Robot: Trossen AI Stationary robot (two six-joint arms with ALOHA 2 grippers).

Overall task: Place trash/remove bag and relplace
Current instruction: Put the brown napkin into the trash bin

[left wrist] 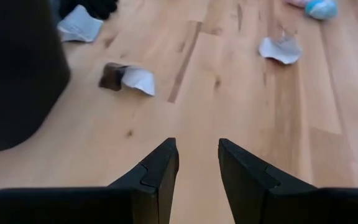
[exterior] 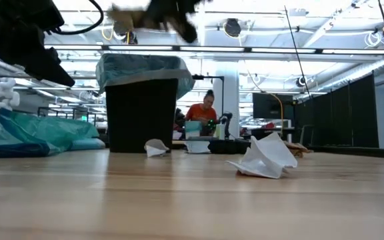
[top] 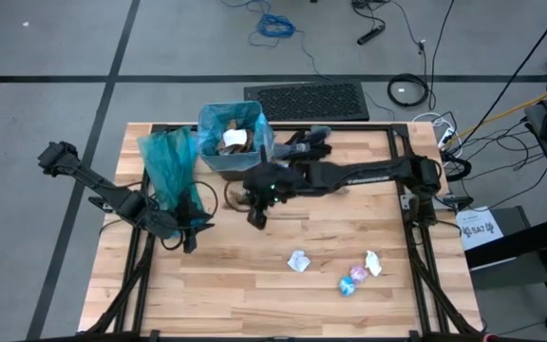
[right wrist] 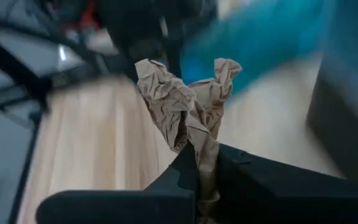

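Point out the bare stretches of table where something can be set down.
Free: the near-left boards in front of the left gripper, and the near-right corner past the white scraps and shiny wrapper. Crowded: the far side, with the lined bin, the spare teal bag, black gloves, and the right gripper holding brown paper.

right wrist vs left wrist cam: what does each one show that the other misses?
Right wrist only: the right claw shut on a crumpled brown paper scrap, with blurred teal bag plastic behind.

Left wrist only: the left claw open and holding nothing, a white scrap, a brown-and-white scrap and the shiny blue-pink wrapper lying on the boards, plus a dark curved shape at the edge that I can't identify.

Both: the wooden tabletop below.
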